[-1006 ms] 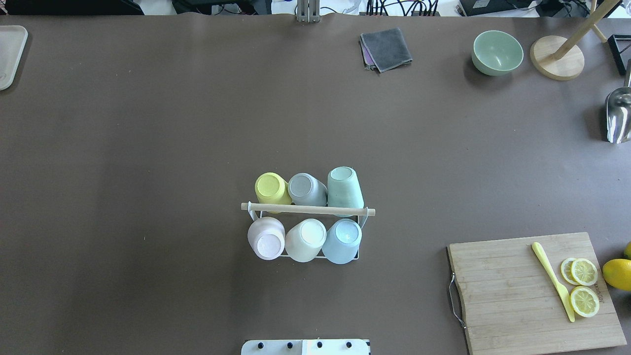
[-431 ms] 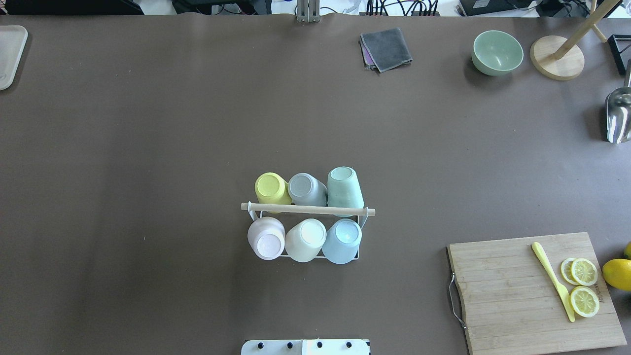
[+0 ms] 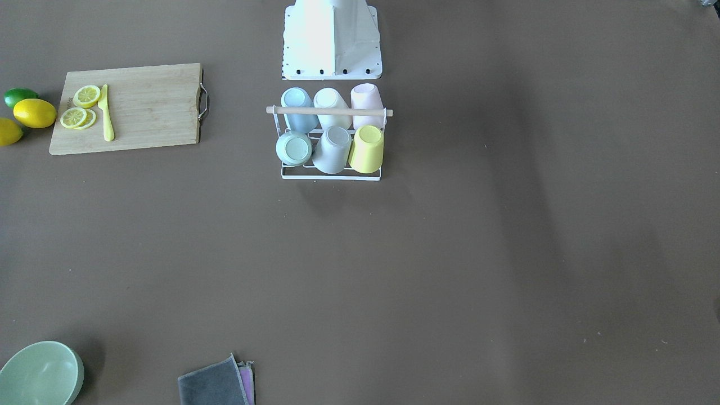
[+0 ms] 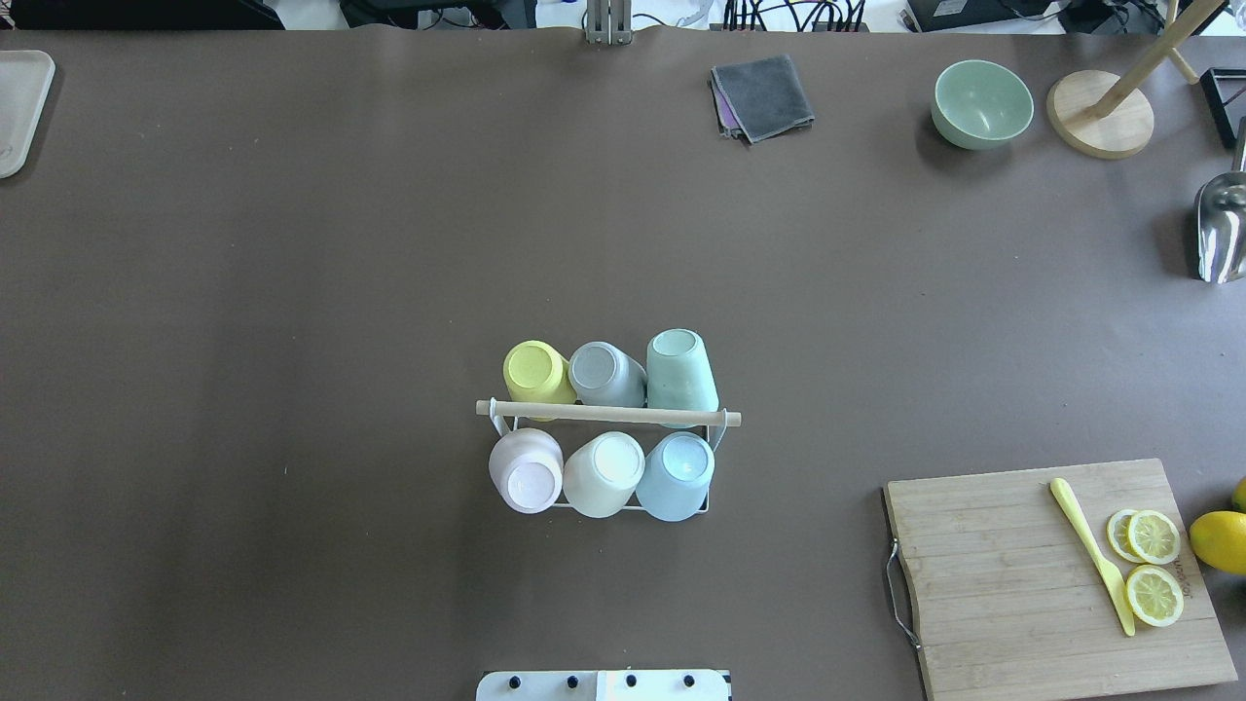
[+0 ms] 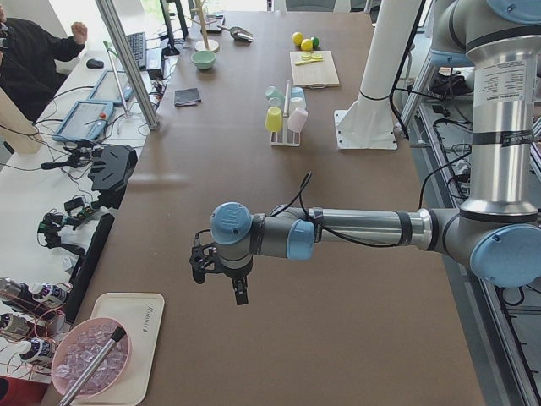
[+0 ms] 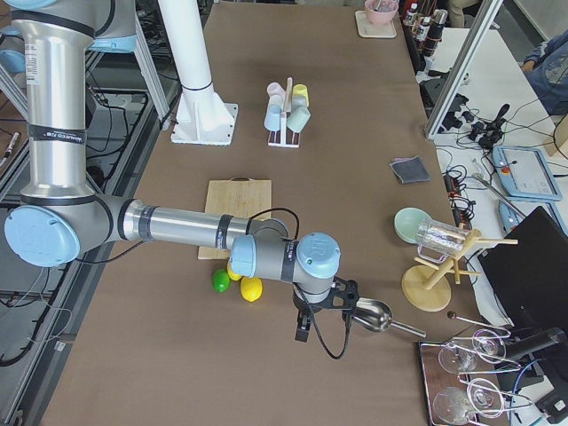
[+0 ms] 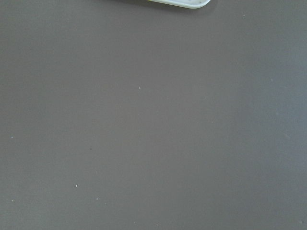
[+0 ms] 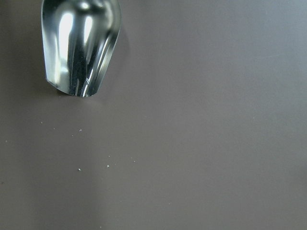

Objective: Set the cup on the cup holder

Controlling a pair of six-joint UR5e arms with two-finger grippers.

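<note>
The cup holder [image 4: 608,414], a white wire rack with a wooden rod handle, stands at the table's middle near the robot base; it also shows in the front-facing view [image 3: 329,111]. Several cups sit upside down on its prongs: yellow [image 4: 535,372], grey [image 4: 605,375], mint [image 4: 681,370], pink [image 4: 527,472], cream [image 4: 604,474], blue [image 4: 676,475]. My left gripper [image 5: 221,286] hangs over bare table far to the left of the rack. My right gripper [image 6: 315,324] hangs far to the right, beside a metal scoop [image 8: 79,45]. I cannot tell whether either is open or shut.
A wooden cutting board [image 4: 993,574] with lemon slices and a yellow knife [image 4: 1090,555] lies at the front right, lemons [image 4: 1217,540] beside it. A green bowl [image 4: 981,102], a grey cloth [image 4: 762,95] and a wooden stand [image 4: 1100,114] are at the back. A white tray [image 4: 19,107] is at the far left.
</note>
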